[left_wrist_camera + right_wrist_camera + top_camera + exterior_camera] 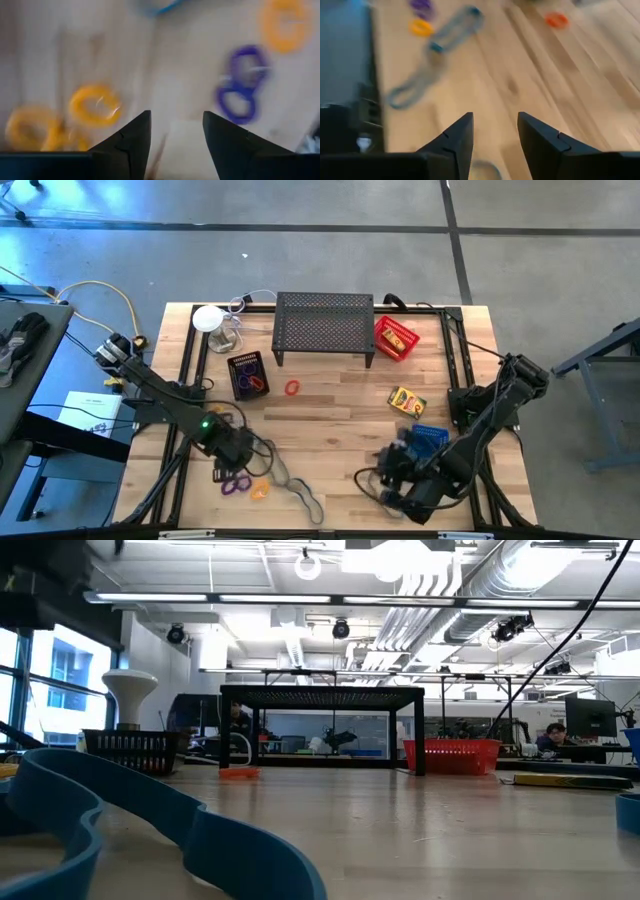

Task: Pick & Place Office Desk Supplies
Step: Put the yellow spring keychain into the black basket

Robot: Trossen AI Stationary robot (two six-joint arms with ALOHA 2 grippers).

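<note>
My left gripper stands open above the table's near left, pointing down. Under it lie blurred yellow rings, linked purple rings and an orange ring. Thin grey-blue elongated loops lie near the front edge. My right gripper is open over the near right, slanting down, with bare wood between its fingers. A blue mesh tray and a yellow box lie beside it. Farther back are a black tray, a red ring and a red tray.
A large black perforated stand sits at the far middle, and a white-topped glass object at the far left. Dark rails run along the table's left and right sides. Bare wood lies between the two arms.
</note>
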